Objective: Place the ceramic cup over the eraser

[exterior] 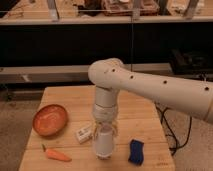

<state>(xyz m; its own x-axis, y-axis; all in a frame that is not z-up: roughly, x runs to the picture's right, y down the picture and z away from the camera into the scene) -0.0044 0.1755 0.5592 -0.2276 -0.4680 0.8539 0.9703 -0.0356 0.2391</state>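
Once the gripper (105, 131) is clamped on the cup (103, 144), we centre it above the eraser (84, 133) just beside the gripper, on the bowl (50, 120) side, then lower straight down.

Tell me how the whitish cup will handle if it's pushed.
The ceramic cup, directly under the claw, is taller than wide, so a high push would probably tip it. It looks rigid and smooth, so likely slippery and breakable if it falls off the wooden table.
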